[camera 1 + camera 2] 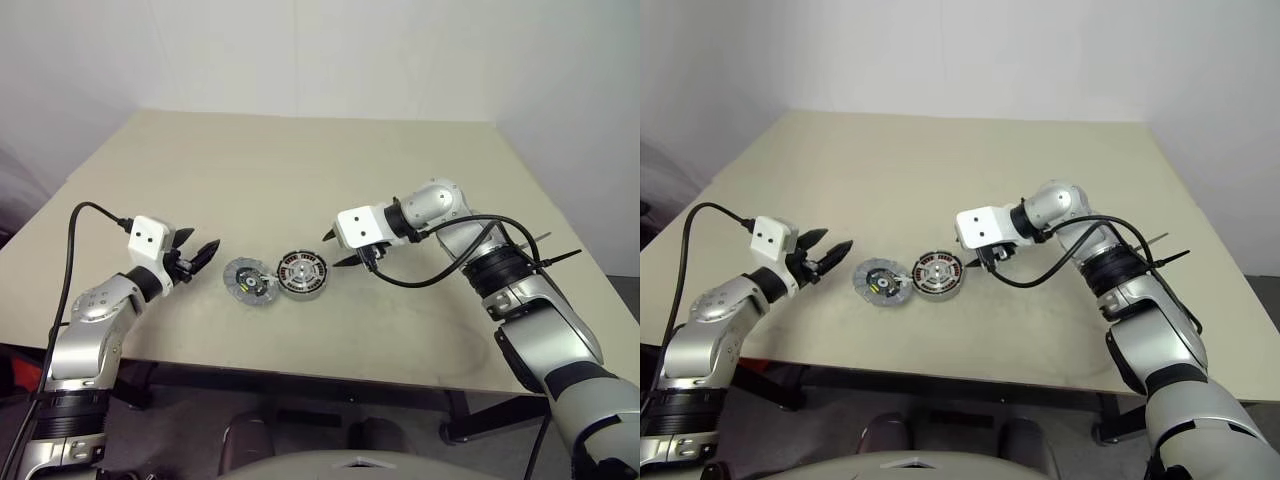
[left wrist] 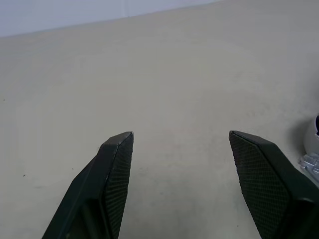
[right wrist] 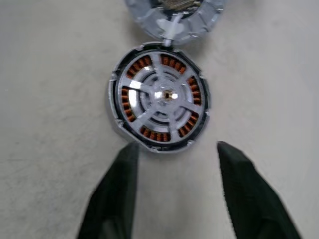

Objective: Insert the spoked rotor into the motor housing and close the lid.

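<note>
The motor housing (image 1: 302,273) lies flat near the table's front, its copper windings (image 3: 127,107) showing. The spoked rotor (image 3: 167,94) sits inside it, with silver spokes across the windings. The lid (image 1: 248,280) lies flat beside the housing on its left, touching its rim, with green marks near its centre. My right gripper (image 1: 338,250) hovers just right of the housing, angled down toward it, open and empty; in the right wrist view its fingers (image 3: 124,169) stand apart just short of the housing's rim. My left gripper (image 1: 200,246) is open and empty, a short way left of the lid.
The beige table (image 1: 300,170) stretches bare behind the parts to the white wall. Its front edge (image 1: 300,372) runs close below the parts. A black cable (image 1: 440,262) loops from my right arm above the table.
</note>
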Robot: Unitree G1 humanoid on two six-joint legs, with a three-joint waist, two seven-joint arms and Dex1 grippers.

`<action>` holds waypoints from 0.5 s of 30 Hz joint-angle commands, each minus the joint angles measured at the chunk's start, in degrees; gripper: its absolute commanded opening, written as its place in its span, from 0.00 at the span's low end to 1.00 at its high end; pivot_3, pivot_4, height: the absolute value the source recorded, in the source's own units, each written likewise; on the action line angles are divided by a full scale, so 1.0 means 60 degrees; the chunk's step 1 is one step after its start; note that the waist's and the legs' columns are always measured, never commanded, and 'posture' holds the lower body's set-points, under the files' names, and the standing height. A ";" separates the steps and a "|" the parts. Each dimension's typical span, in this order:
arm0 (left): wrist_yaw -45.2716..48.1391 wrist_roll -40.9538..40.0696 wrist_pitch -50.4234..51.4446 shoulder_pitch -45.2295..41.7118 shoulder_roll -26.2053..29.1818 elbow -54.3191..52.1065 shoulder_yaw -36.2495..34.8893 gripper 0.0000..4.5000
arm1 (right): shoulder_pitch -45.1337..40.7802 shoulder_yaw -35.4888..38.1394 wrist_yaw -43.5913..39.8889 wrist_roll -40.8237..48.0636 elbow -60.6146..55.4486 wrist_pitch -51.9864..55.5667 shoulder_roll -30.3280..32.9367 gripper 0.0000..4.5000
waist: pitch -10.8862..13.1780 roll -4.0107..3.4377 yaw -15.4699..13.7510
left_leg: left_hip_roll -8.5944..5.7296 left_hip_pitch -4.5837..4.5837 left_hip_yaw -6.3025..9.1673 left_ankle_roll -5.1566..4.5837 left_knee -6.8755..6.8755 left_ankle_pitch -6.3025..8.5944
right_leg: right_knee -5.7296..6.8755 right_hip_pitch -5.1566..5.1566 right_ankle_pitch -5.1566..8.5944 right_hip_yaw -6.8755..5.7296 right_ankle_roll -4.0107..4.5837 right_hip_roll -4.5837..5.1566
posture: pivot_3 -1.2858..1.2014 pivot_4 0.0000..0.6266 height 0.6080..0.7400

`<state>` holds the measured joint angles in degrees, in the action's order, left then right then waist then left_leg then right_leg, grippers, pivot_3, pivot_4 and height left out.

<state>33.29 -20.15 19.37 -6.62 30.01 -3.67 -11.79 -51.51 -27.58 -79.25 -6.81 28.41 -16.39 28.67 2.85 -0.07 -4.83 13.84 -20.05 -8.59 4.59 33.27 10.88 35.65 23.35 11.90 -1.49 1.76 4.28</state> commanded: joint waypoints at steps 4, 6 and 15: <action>0.0018 -0.0075 -0.0002 -0.0169 0.0082 -0.0223 -0.0147 0.72 | 0.0268 -0.0288 -0.0622 -0.0151 -0.1027 -0.0555 0.0255 0.59 | 0.0000 0.0001 0.0013 | 0.0000 0.0002 0.0000 -0.0003 0.0006 0.0001 | 0.0003 -0.0003 0.0000 0.0001 0.0000 0.0000 | 0.52 0.00 1.00; 0.0031 -0.0066 -0.0004 -0.0181 0.0094 -0.0208 -0.0140 0.72 | 0.0319 -0.0395 -0.0626 -0.0294 -0.1127 -0.0646 0.0260 0.59 | 0.0000 0.0001 0.0033 | 0.0000 0.0003 0.0000 -0.0003 0.0007 0.0001 | 0.0006 -0.0003 0.0000 0.0001 0.0000 0.0000 | 0.52 0.00 1.00; 0.0004 -0.0028 -0.0030 -0.0179 0.0043 -0.0196 -0.0114 0.72 | 0.0132 -0.0774 0.0016 -0.1121 -0.0688 -0.0729 -0.0375 0.59 | 0.0000 0.0001 0.0144 | 0.0002 0.0003 0.0001 -0.0003 0.0006 0.0001 | 0.0007 -0.0002 0.0000 0.0001 0.0000 -0.0001 | 0.52 0.00 1.00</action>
<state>33.46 -20.14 19.52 -6.66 30.02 -3.67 -11.79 -48.86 -32.44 -80.31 -12.87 24.33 -20.04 26.69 2.85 -0.06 -3.96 13.85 -20.03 -8.59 4.58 33.31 10.89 35.69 23.34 11.90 -1.48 1.76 4.28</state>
